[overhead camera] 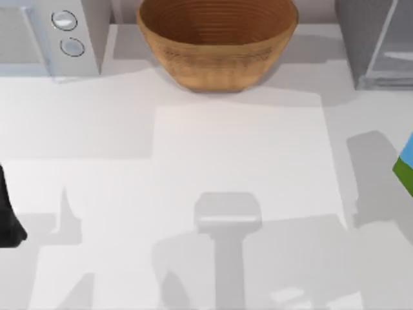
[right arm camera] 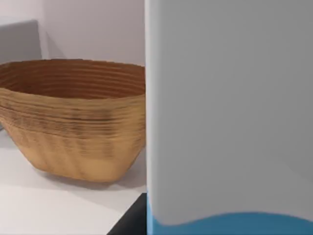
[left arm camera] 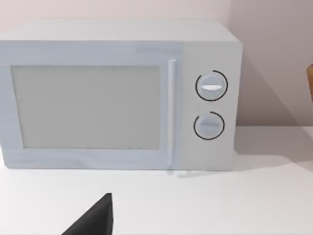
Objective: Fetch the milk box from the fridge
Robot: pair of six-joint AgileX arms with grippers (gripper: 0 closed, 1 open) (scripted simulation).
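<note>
The milk box (overhead camera: 406, 161) shows its sky-blue side and green band at the table's right edge, tilted, with its shadow on the table to its left. In the right wrist view the milk box (right arm camera: 230, 112) stands very close, white above and blue below. A dark fingertip (right arm camera: 131, 221) of my right gripper lies against its side. The fridge (overhead camera: 361, 39), dark grey with a pale glassy door panel in a light frame, stands at the back right. My left arm (overhead camera: 10, 219) is parked at the left edge; one dark fingertip (left arm camera: 95, 219) shows in the left wrist view.
A large wooden bowl (overhead camera: 217, 40) stands at the back middle, left of the fridge. A white appliance with two round knobs (overhead camera: 51, 35) sits at the back left. White table (overhead camera: 239, 161) lies in front of them.
</note>
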